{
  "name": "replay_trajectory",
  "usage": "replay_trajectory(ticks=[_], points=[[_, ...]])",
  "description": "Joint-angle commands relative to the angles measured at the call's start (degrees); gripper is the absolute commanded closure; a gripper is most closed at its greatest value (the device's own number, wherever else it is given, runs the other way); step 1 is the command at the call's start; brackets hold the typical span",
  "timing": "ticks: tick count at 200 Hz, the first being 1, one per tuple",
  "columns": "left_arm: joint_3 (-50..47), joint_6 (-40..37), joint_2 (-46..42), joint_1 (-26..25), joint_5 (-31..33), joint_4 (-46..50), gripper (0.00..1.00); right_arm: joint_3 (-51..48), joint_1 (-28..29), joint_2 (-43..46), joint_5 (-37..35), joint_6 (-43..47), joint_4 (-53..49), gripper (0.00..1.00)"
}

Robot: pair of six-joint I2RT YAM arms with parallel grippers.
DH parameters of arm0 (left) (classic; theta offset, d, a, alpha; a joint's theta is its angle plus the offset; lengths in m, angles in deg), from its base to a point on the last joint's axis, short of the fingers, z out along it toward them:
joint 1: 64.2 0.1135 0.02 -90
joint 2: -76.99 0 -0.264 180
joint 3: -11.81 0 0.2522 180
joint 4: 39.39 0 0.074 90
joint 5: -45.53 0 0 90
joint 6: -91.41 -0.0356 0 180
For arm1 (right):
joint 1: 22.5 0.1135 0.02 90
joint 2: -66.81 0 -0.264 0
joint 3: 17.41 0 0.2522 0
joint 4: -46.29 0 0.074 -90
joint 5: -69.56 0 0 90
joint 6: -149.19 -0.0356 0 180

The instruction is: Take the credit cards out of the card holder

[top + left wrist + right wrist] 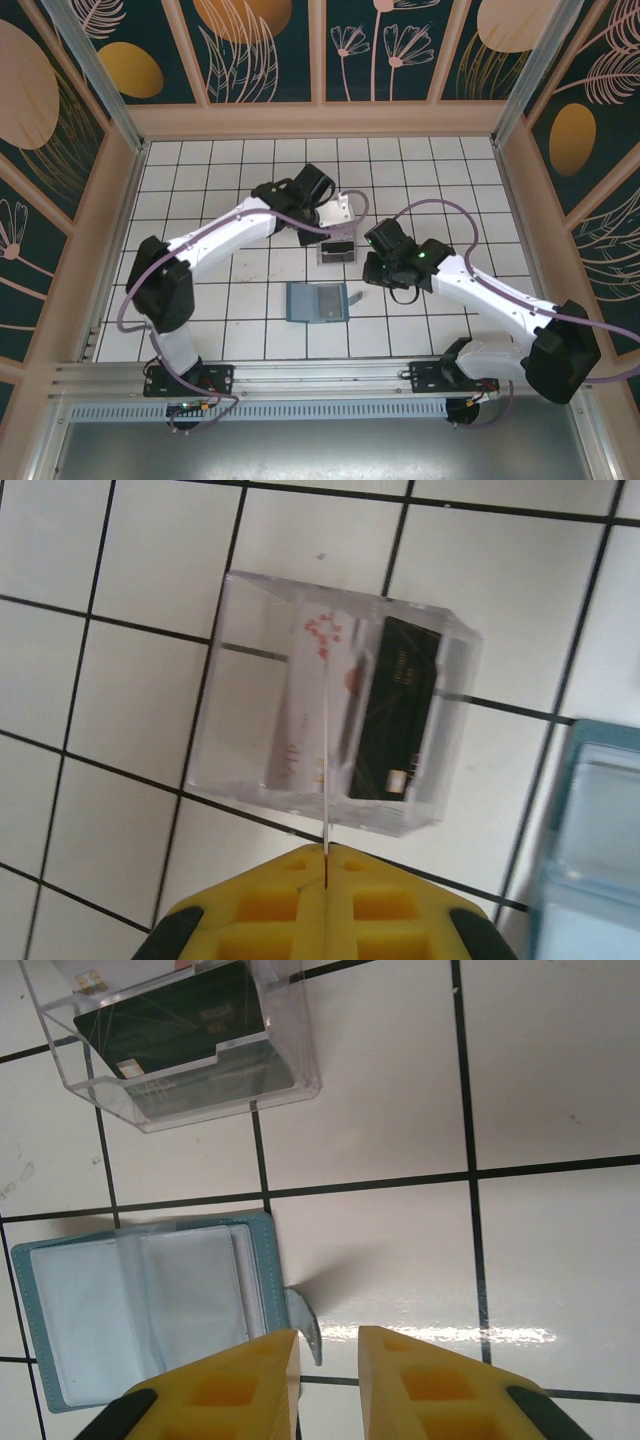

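Writing: black card [398,710] has small pale print and a gold chip, too fine to read; white card [305,715] has red marks, illegible.
Cards: both lie flat in tray [240,680], side by side, long axes parallel.
Left claw [325,862]: closed on a thin pale card [326,780], seen edge-on, above tray.
Right claw [328,1350]: slightly open, empty.
Holder [140,1310]: lies open on the tiles near tray, long axis across the table, tab [305,1318] just beside right claw.
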Motion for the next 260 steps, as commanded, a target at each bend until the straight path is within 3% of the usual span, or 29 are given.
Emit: replay_trajectory(ticks=[1,103,260], points=[[6.7,-7.9,4.5,0.6,-3.9,8.7,1.0,0.7,-0.8,2.4,-3.2,-0.5,-3.1,0.77],[27.3,-18.1,19.8,0.8,-5.7,23.1,1.0,-0.3,-3.1,4.0,-2.6,-0.3,-3.2,0.77],[39.1,-13.1,29.8,1.7,-5.1,30.4,1.0,-0.3,-5.0,2.0,-0.7,1.6,-1.1,0.77]])
